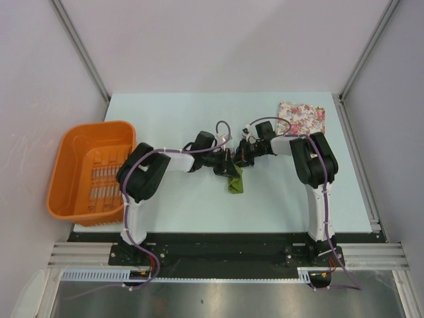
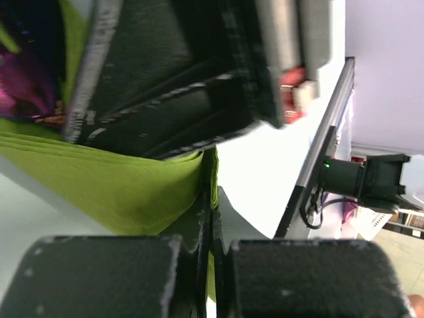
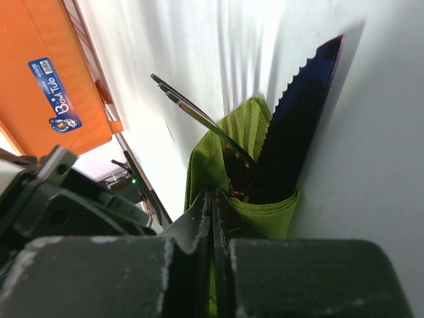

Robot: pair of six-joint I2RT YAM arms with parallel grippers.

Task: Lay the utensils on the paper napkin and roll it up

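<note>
The left gripper (image 2: 212, 222) and right gripper (image 3: 213, 209) each clamp fully closed on the folded olive-green paper napkin (image 1: 235, 183); 2 thin dark blue-purple utensils (image 3: 298, 126) stick out of it.

the paper napkin (image 1: 235, 183), olive-green and creased, is wrapped into a narrow bundle around the utensils (image 3: 298, 132) at the middle of the table (image 1: 172, 119). from its open end a dark serrated knife (image 3: 301, 112) with a blue-purple sheen and a thin fork (image 3: 199, 116) stick out side by side
</note>
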